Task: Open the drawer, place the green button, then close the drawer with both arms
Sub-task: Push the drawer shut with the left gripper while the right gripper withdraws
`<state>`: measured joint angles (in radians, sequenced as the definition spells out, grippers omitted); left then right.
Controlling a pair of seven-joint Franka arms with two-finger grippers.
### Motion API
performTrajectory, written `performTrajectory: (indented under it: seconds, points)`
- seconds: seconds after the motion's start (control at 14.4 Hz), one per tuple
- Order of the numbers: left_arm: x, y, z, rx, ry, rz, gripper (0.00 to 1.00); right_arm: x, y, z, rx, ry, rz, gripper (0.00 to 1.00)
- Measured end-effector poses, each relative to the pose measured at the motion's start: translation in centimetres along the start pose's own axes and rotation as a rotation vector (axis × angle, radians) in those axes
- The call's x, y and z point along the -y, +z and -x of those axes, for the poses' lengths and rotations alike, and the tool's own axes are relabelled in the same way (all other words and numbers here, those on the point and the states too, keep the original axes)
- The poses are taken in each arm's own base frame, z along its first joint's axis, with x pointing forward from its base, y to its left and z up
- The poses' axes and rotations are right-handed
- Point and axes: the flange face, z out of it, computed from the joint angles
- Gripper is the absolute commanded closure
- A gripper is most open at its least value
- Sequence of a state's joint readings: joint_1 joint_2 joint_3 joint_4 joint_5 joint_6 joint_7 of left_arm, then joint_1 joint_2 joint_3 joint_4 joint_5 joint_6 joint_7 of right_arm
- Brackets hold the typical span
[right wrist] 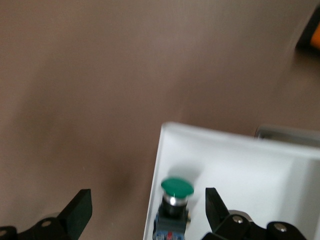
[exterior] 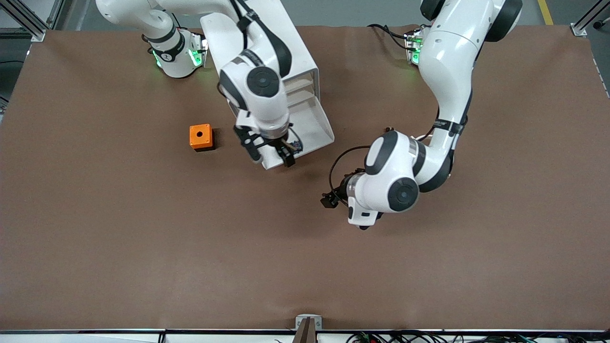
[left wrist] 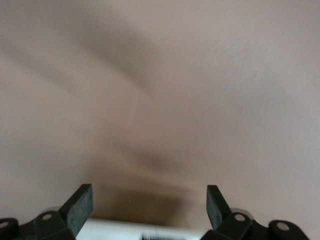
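The drawer (exterior: 317,126) stands pulled out of the white cabinet (exterior: 305,76) toward the front camera. The button (right wrist: 177,189), with a green cap and a dark body, lies inside the drawer (right wrist: 240,165) by its front corner; in the front view it shows as a dark spot (exterior: 296,145). My right gripper (exterior: 271,156) hangs over that corner. It is open (right wrist: 147,207), with the button well below its fingers and touching neither; one finger (right wrist: 80,210) is outside the drawer's wall. My left gripper (exterior: 330,200) is open (left wrist: 150,202) well above bare table, nearer the front camera than the drawer.
An orange box with a round hole (exterior: 200,136) sits on the brown table beside the drawer, toward the right arm's end; it also shows in the right wrist view (right wrist: 310,37). The left arm's elbow (exterior: 395,186) bulks over the table's middle.
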<state>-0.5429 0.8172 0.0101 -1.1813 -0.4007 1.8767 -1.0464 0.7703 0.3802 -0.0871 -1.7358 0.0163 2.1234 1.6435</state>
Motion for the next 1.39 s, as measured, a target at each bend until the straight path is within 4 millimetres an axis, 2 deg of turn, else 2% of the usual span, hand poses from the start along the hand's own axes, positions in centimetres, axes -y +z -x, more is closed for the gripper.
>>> performTrajectory:
  seconds: [0.21,0.49,0.83,1.04,1.39]
  points:
    - [-1.5,1.4,2.6,-0.161,0.107,-0.022,0.0,-0.1,-3.8,-7.8,0.006,-0.114,0.013,0.0]
    - [-2.7,3.7,6.4,-0.226,0.197,-0.051,0.0,-2.0,-6.3,-16.5,0.02,-0.278,0.038,0.0]
    - [-2.5,9.4,11.1,-0.242,0.267,-0.088,0.0,-6.2,-9.4,-26.9,0.039,-0.46,0.04,0.0]
    - [-2.1,11.7,13.2,-0.235,0.285,-0.116,0.0,-8.9,-11.3,-31.2,0.049,-0.567,0.036,0.0]
    - [-2.0,14.3,17.7,-0.225,0.281,-0.139,0.0,-13.3,-15.6,-35.7,0.039,-0.735,0.009,0.0]
